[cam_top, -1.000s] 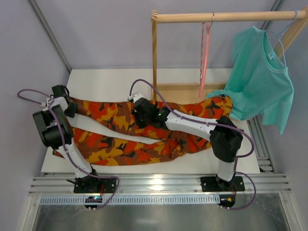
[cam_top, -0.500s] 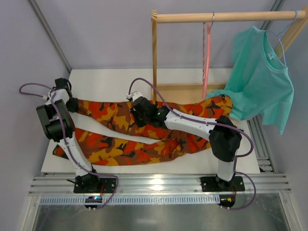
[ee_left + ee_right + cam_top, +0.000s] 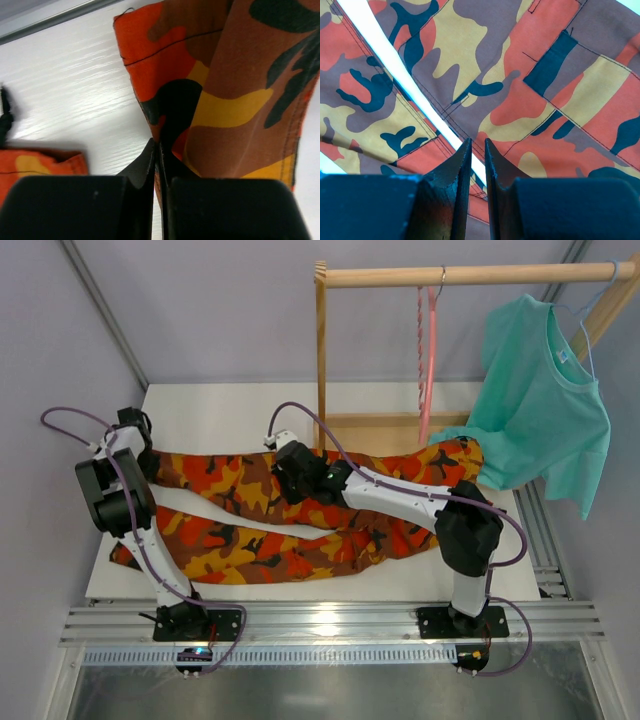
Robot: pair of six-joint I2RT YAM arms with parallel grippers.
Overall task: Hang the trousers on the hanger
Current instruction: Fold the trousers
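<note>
1. Top external view:
   - The trousers (image 3: pixel 300 512) lie flat on the table (image 3: pixel 220 405). Their long axis runs left to right, with the waist at the right end and the two leg ends at the left.
   - The hanger (image 3: pixel 427 360) hangs edge-on from the wooden rail (image 3: pixel 470 275). It is up and to the far right, well apart from both grippers.
   - The left gripper (image 3: pixel 146 458) sits at the end of the farther leg.
   - The right gripper (image 3: pixel 292 485) is over the middle of the cloth, so the right arm is the nearer one to the hanger.
   - A teal T-shirt (image 3: pixel 540 410) hangs just beside the waist end.
   - The likely next move is to gather the legs rightward toward the rail.

2. Left wrist view:
   - The left gripper (image 3: pixel 157 150) is clenched, its fingers meeting at the side edge of the leg cuff.
   - The trousers (image 3: pixel 235 100) pucker upward at the tips, so a pinch of cloth appears to be caught.
   - The leg stretches away ahead and to the right over the white table (image 3: pixel 75 85).
   - The print is orange, yellow, brown and black, with a stitched hem.

3. Right wrist view:
   - The right gripper (image 3: pixel 478 145) has its fingers only slightly parted, with nothing between them.
   - The trousers (image 3: pixel 520 75) fill the view below, showing seams and a patch pocket.
   - A bare strip of table (image 3: pixel 385 55) marks the gap between the legs and runs diagonally up to the tips.
</note>
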